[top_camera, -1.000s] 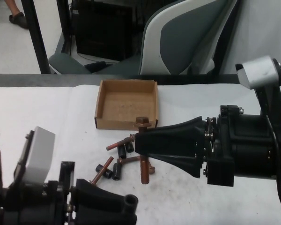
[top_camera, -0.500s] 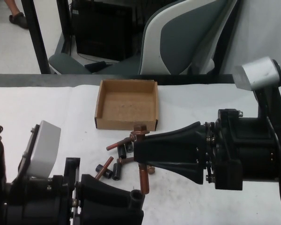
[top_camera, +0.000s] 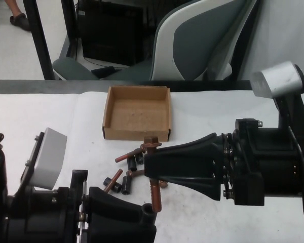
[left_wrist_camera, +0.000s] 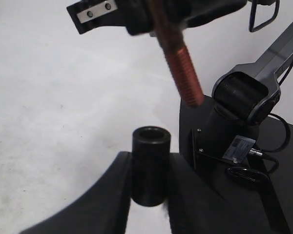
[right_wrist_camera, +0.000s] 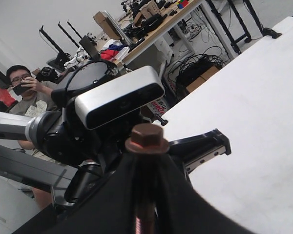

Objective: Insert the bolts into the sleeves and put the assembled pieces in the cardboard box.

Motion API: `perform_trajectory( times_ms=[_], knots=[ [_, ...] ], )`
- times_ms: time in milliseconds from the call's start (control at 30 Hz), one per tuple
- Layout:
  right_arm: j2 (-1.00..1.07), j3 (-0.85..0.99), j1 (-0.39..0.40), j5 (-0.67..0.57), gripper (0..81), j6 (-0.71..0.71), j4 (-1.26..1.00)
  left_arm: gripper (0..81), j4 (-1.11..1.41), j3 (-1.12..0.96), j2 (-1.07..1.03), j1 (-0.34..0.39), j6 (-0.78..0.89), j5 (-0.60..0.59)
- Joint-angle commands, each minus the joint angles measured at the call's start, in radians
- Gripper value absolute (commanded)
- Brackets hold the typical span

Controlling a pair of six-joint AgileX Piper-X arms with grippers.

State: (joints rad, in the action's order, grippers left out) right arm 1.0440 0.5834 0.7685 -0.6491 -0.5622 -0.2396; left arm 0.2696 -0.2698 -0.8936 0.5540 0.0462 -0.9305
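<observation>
My right gripper (top_camera: 151, 163) is shut on a copper bolt (top_camera: 155, 192), head up and threaded end pointing down; its hex head (right_wrist_camera: 146, 139) stands between the fingers in the right wrist view. My left gripper (top_camera: 147, 218) is shut on a black sleeve (left_wrist_camera: 151, 165), held upright with its bore open upward. The bolt's threaded tip (left_wrist_camera: 184, 78) hangs just above and slightly to one side of the sleeve mouth, not touching it. The cardboard box (top_camera: 137, 119) sits open at the middle back of the bench.
Several loose copper bolts (top_camera: 127, 157) and black sleeves (top_camera: 127, 185) lie on the white bench between the box and the grippers. An office chair (top_camera: 192, 40) stands behind the bench. The left arm's camera housing (right_wrist_camera: 118, 103) shows close behind the bolt in the right wrist view.
The right gripper moved down and slightly left with the bolt, bringing its tip close over the sleeve. The left gripper shifted a little right and up with the sleeve.
</observation>
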Motion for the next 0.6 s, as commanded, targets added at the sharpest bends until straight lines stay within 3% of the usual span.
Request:
perform_trajectory(
  times_ms=[0, 367, 567],
  knots=[
    [-0.005, 0.007, -0.004, -0.007, 0.2, -0.009, -0.009, 0.8, 0.019, -0.014, -0.001, 0.006, 0.008, -0.015],
    [-0.005, 0.007, -0.004, -0.007, 0.2, -0.007, 0.011, 0.8, 0.019, -0.016, -0.001, 0.006, -0.012, -0.015],
    [0.024, 0.007, -0.004, -0.007, 0.2, 0.156, 0.018, 0.8, 0.022, -0.016, -0.022, 0.006, -0.055, 0.028]
  ],
)
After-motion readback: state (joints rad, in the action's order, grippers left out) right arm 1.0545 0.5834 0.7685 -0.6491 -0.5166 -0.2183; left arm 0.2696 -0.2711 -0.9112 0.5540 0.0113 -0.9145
